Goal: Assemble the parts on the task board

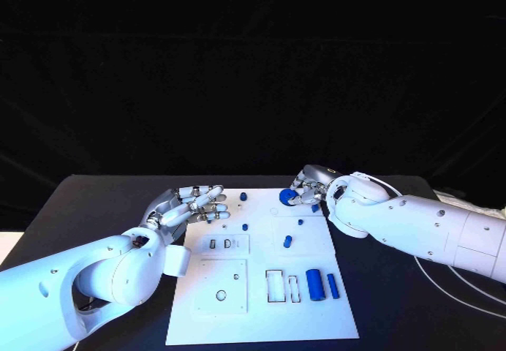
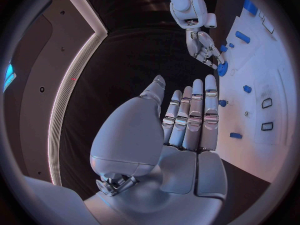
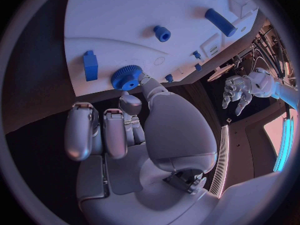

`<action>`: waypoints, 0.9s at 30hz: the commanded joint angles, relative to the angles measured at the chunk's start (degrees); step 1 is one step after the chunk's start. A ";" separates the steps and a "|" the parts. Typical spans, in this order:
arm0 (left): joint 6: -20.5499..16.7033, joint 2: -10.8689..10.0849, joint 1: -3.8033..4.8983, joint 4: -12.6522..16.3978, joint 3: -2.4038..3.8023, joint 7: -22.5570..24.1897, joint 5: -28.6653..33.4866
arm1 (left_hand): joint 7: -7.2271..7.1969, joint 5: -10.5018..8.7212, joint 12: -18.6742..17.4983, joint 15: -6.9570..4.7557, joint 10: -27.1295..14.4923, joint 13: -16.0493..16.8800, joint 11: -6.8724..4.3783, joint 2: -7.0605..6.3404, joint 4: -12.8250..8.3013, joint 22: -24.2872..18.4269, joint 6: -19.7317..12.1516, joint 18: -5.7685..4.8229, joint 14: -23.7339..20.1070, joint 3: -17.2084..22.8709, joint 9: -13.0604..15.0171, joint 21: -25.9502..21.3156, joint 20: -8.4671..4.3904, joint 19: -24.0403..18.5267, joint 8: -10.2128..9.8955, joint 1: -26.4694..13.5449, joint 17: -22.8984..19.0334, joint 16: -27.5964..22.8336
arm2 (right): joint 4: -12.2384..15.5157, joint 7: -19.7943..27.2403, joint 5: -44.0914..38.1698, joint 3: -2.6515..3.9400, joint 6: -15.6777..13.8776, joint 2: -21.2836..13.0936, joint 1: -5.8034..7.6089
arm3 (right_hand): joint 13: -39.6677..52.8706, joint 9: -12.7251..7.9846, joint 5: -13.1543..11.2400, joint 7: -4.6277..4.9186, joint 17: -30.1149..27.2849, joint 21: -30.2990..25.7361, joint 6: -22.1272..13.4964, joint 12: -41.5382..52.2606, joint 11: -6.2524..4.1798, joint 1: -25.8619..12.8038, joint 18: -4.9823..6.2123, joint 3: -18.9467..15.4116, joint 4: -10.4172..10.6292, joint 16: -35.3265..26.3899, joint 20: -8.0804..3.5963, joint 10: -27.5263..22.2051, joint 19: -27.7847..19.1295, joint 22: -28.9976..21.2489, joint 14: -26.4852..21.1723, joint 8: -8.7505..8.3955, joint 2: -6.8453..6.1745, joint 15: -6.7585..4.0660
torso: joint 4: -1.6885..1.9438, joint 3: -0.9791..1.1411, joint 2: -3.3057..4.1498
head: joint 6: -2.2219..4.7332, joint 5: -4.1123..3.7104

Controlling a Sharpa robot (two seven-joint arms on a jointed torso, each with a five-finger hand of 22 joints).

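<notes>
The white task board [image 1: 264, 322] lies in the middle of the black table. At its far edge my right hand [image 1: 312, 186] pinches a blue gear [image 1: 287, 196] between thumb and a fingertip; the right wrist view shows the gear [image 3: 127, 77] just over the board's rim [image 3: 119, 20]. My left hand [image 1: 196, 205] hovers by the board's far left corner, fingers stretched out, holding nothing. In the left wrist view that hand [image 2: 190, 120] points toward my right hand [image 2: 203, 47] and the gear [image 2: 222, 69]. A thick blue cylinder [image 1: 314, 282] and a thin blue bar [image 1: 333, 286] lie near the board's right edge.
Small blue pegs [image 1: 243, 196] [image 1: 246, 227] [image 1: 288, 240] stand on the far half of the board. Empty outlined slots [image 1: 274, 285] and an oval hole [image 1: 221, 295] mark the near half. A white cable [image 1: 434, 281] runs over the table on the right.
</notes>
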 commanded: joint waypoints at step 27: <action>1.54 0.34 0.05 -0.20 0.05 -0.12 0.10 | 0.11 -0.17 -0.32 -0.35 0.36 0.00 0.03 0.44 -0.30 0.01 0.35 0.56 0.15 0.08 -0.03 -0.19 -0.02 0.32 -0.29 0.41 0.14 -0.31 | -3.20 -1.30 -1.86 0.00 1.68 2.72 -0.15 | -0.30 -0.02 -0.77 0.31 2.60 0.57 -1.32 -1.33 0.39 0.74 -0.63 -1.65 1.92 0.80 0.39 -1.14 0.00 0.43 3.66 0.04 -0.43 0.81 | 0.06 -0.05 0.04 | -0.53 0.39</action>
